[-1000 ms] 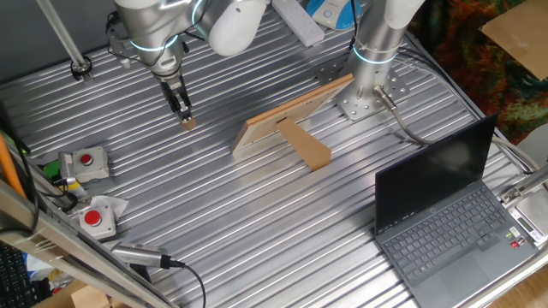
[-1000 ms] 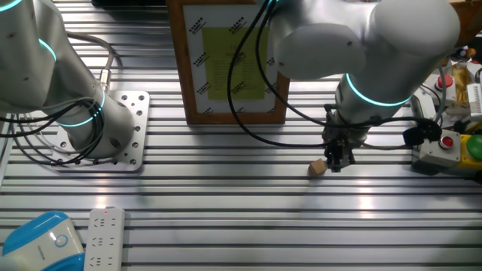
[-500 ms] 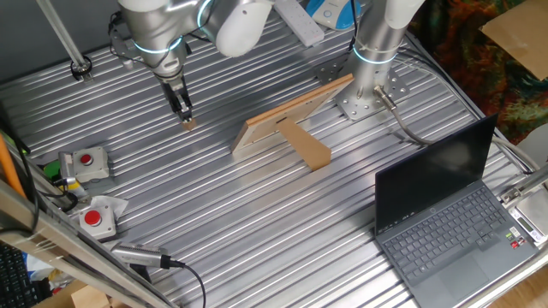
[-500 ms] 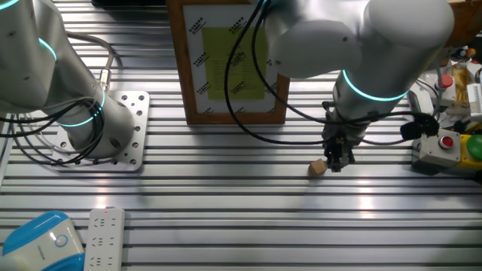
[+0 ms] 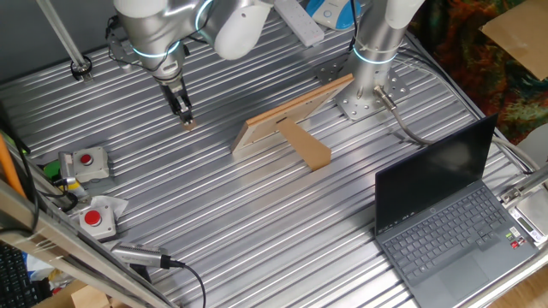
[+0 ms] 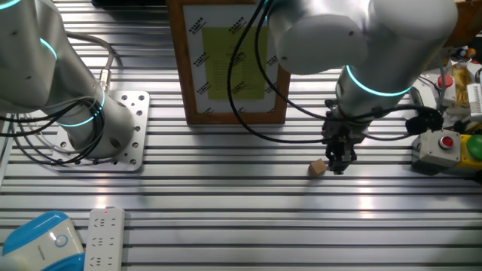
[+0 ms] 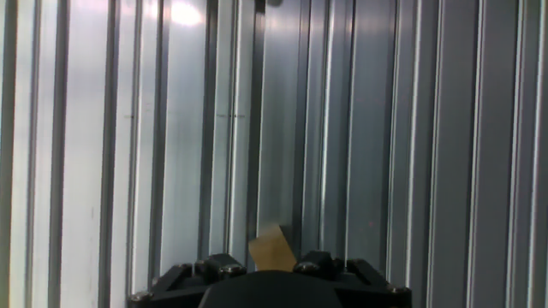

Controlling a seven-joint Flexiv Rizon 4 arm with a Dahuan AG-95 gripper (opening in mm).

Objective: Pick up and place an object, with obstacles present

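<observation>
The tiny tan wooden cube (image 5: 189, 123) lies on the ribbed metal table, left of the obstacles. It also shows in the other fixed view (image 6: 318, 167) and at the bottom of the hand view (image 7: 270, 247). My gripper (image 5: 182, 110) hangs above and beside it, fingertips well clear of the table (image 6: 339, 163); the cube is not held. The dark fingers are about half open. The light-wood panel (image 5: 291, 112) stands on edge with the brown bar (image 5: 306, 144) against it, forming a T.
A black laptop (image 5: 445, 214) stands open at the front right. Red button boxes (image 5: 85, 162) sit at the left edge. A second arm's base (image 5: 368, 81) stands behind the panel. A power strip (image 6: 104, 237) lies near the other fixed view's front.
The gripper has shifted very slightly beside the cube. The cube has not moved.
</observation>
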